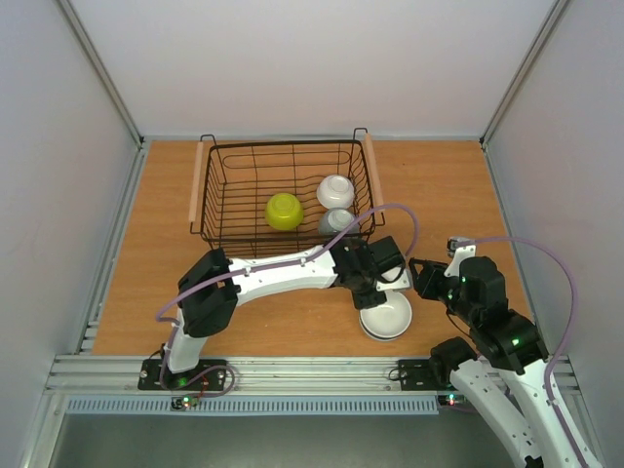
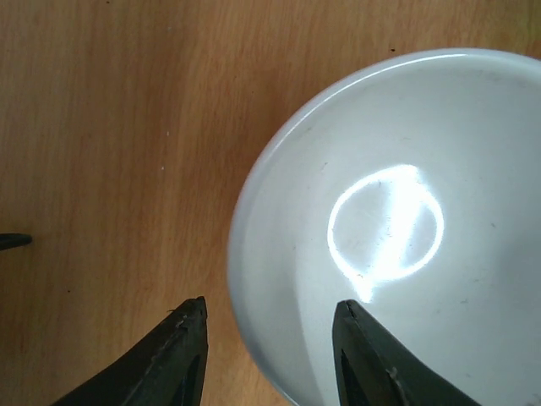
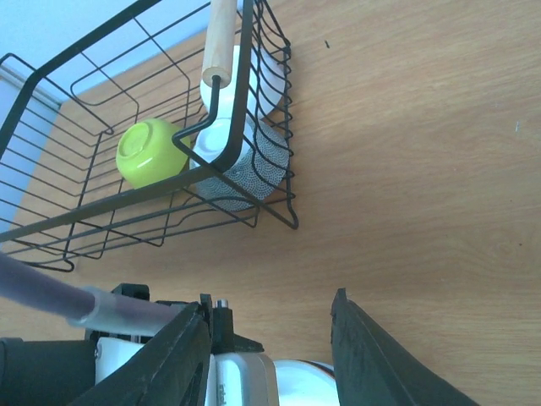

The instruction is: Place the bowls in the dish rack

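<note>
Tabletop (image 1: 458, 195), three racked bowls (image 1: 284, 211), one white bowl (image 1: 388, 317)

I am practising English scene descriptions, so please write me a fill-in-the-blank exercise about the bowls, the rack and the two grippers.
1. The dish rack holds ___ bowls: a yellow-green bowl, a white bowl and a grey speckled bowl.
2. The bowl outside the rack is ___ in colour.
3. The left gripper has one finger inside that bowl and the other ___ it.
4. The right gripper is open and holds ___.
Missing words: three; white; outside; nothing.
</note>
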Robot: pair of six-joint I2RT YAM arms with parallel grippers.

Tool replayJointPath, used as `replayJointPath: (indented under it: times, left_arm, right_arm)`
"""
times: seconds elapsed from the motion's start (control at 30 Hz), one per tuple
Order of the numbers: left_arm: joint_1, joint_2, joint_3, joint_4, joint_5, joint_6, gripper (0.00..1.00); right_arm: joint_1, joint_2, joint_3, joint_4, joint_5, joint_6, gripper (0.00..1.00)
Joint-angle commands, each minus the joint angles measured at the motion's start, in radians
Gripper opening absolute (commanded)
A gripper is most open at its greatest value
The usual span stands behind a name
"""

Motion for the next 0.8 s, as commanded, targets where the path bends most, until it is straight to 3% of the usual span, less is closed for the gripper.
replayJointPath:
  times: [0.0,0.27,0.57,0.77]
  left_arm:
    - [-0.017,0.014,0.028,-0.008,0.013,0.000,0.42]
    - [-0.026,0.035,0.030,-0.012,0.003,0.004,0.34]
    - [-0.026,0.022,0.034,-0.002,-0.040,0.008,0.46]
    - [-0.026,0.041,0.032,-0.013,-0.029,0.010,0.36]
  right_arm:
    - [0.001,0.006,-0.006,0.001,-0.005,0.008,0.40]
    - [0.001,0.009,-0.006,-0.002,-0.009,0.009,0.41]
    - [0.001,0.016,-0.006,0.003,-0.014,0.006,0.41]
    - [0.001,0.019,-0.006,0.003,-0.017,0.006,0.42]
